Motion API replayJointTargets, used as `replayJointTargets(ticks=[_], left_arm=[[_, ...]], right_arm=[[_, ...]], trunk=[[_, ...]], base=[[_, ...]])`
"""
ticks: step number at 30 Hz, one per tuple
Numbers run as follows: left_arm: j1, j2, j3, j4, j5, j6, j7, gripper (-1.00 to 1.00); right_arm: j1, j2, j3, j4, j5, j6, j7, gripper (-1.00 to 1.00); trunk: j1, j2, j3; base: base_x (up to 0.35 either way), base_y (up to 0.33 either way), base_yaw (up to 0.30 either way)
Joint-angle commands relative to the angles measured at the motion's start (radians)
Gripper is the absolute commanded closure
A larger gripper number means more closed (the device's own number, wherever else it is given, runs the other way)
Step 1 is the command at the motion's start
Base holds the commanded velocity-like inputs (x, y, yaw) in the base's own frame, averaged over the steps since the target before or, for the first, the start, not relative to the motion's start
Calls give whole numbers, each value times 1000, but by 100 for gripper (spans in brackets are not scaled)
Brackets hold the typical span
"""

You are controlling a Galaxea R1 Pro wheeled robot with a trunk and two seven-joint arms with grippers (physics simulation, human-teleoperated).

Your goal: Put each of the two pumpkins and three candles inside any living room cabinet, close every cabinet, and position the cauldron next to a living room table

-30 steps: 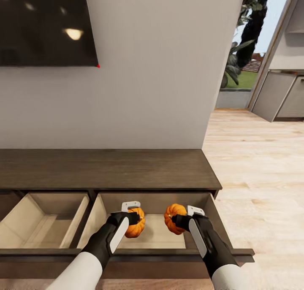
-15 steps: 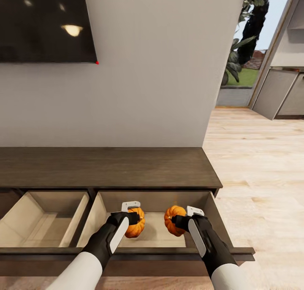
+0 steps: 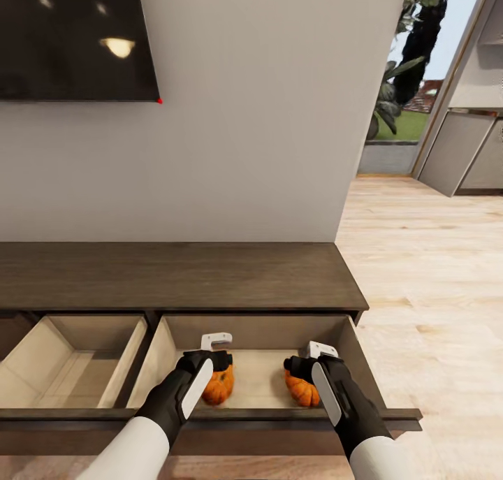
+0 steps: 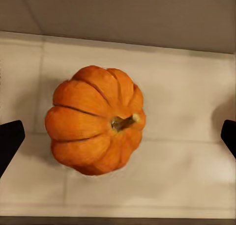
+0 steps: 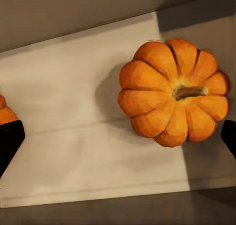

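Left gripper (image 3: 216, 360): fingers spread wide. In the left wrist view the fingertips (image 4: 11, 139) sit at the two frame edges, well clear of the left pumpkin (image 4: 95, 119), which lies on the pale drawer floor (image 4: 187, 112), stem tilted sideways. The gripper holds nothing.

Right gripper (image 3: 309, 362): likewise spread wide and empty. In the right wrist view the right pumpkin (image 5: 173, 91) rests on the drawer floor, off toward one fingertip (image 5: 228, 135) and apart from it; a sliver of the other pumpkin appears at the left frame edge.

In the head view, both pumpkins, left (image 3: 219, 386) and right (image 3: 304, 390), lie in the open right-hand drawer (image 3: 258, 330) at lower centre of the frame, apart from each other, each just beneath its gripper. This layout suits a release from directly above, so each pumpkin settles inside the drawer walls.

The cabinet (image 3: 175, 274) spans the lower half of the frame. A second drawer (image 3: 73, 361) stands open at lower left; its visible part holds nothing.

Judgement: the pumpkin step appears complete. The candles, drawer closing and cauldron remain.
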Motion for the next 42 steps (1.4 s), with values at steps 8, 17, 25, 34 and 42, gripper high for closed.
replayJointTargets(ticks=[8, 17, 25, 34, 42], left_arm=[[0, 0, 0, -1, 0, 4, 1, -100], [-1, 0, 12, -36, 2, 16, 4, -100], [0, 0, 11, -39, 100, 47, 4, -100], [10, 0, 18, -119, 116, 161, -1, -100], [19, 11, 156, -164, 131, 177, -121, -100]], right_arm=[[1, 0, 0, -3, 0, 4, 3, -100], [1, -6, -1, -12, -11, 10, 12, -100], [2, -8, -2, -12, -13, 9, 12, -100], [2, -6, -1, -30, -14, 12, 12, -100], [2, -3, 1, -52, -14, 12, 11, -100]], trunk=[[-4, 2, 31], [-8, 4, 66], [-18, 19, 95], [-52, 82, 124], [-83, 138, 149]], base=[[0, 0, 0], [-22, 0, 0], [-93, 0, 0], [-3, 0, 0], [-44, 0, 0]])
